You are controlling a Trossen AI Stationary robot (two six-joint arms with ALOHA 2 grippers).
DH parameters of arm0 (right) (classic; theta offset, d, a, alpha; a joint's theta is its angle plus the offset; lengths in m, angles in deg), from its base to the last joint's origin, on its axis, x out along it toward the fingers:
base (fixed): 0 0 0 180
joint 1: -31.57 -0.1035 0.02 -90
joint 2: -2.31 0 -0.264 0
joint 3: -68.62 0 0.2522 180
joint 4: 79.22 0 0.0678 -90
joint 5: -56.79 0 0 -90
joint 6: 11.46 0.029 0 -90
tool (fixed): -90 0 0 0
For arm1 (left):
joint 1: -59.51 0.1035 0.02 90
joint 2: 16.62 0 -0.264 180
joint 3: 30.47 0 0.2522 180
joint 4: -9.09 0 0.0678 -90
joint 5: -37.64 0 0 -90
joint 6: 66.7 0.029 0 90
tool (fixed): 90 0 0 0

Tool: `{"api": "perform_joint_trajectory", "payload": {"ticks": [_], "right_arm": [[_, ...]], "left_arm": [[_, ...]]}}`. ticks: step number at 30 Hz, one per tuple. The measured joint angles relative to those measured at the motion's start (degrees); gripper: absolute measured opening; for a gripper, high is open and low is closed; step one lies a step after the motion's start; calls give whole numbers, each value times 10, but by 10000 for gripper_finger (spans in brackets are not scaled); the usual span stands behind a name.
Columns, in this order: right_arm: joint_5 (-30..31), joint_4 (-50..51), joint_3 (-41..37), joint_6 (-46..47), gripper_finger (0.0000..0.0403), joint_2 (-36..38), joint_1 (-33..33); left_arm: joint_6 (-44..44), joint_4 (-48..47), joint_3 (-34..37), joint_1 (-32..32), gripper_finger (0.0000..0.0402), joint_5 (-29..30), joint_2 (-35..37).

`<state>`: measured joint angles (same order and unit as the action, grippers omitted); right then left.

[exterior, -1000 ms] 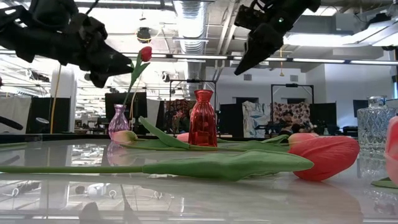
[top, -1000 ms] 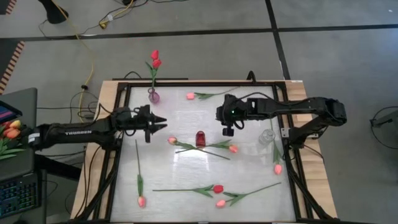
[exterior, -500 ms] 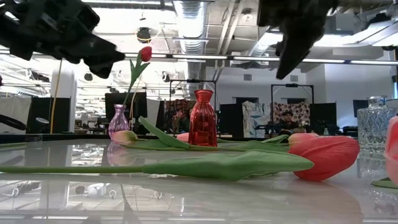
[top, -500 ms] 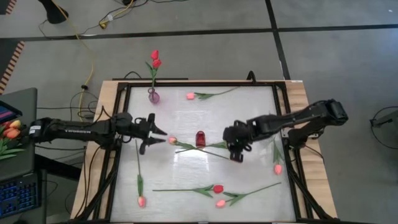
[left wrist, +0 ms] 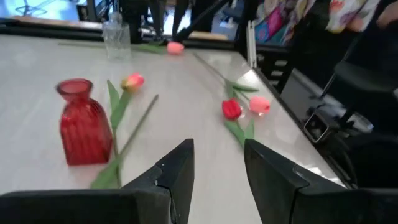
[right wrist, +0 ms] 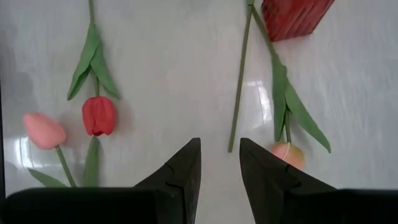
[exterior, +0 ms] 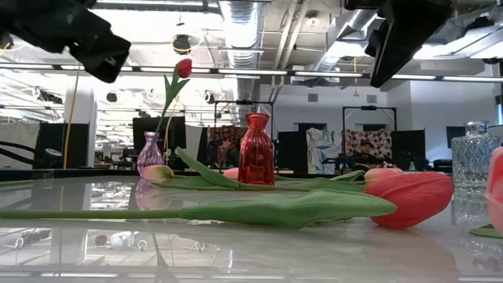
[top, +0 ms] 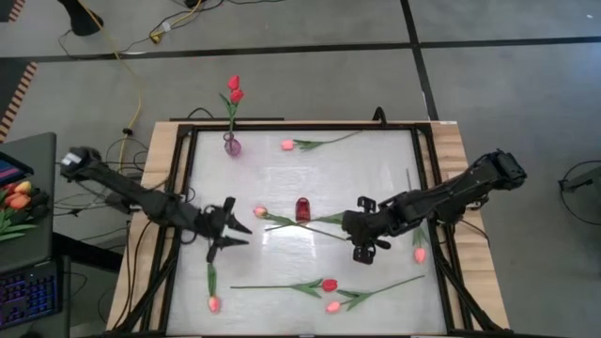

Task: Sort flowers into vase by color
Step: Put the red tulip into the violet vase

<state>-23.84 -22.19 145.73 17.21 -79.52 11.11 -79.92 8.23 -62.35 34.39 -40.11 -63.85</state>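
The left claw [top: 235,231] hung over the left part of the surface [top: 376,169], its fingers apart and holding nothing, just left of the orange-pink tulip [top: 260,212] lying beside the red vase [top: 302,208]. The right claw [top: 365,252] hovered right of centre, fingers likewise apart and empty, near another orange-pink tulip [right wrist: 287,154] whose stem ran toward the red vase. A red tulip [top: 329,284] and a pink tulip [top: 332,306] lay close together at the near edge. Another pink tulip [top: 213,303] lay at the near left, one [top: 419,253] at the right edge, one [top: 287,145] at the far side. Two red tulips [top: 234,88] stood in the purple vase [top: 232,145] at the far left.
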Motion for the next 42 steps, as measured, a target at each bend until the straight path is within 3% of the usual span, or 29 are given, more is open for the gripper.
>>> {"api": "perform_joint_trajectory", "payload": {"ticks": [4,7,14,22,30,42], "right_arm": [[0,0,0,0,136,0,-9],[2,0,0,-1,136,0,-20],[2,0,0,-8,136,0,-57],[2,1,0,-17,136,0,-104],[15,0,0,-17,136,0,-135],[50,0,0,-17,136,0,-148]], "left_arm": [[-23,4,-54,-68,128,87,-112],[-41,2,-106,-89,128,113,-204],[-57,-14,-246,-102,128,96,-397],[-113,-153,-401,-102,128,56,-550],[-131,-185,-449,-102,128,55,-615],[-160,-201,-444,-100,128,62,-617]]}}
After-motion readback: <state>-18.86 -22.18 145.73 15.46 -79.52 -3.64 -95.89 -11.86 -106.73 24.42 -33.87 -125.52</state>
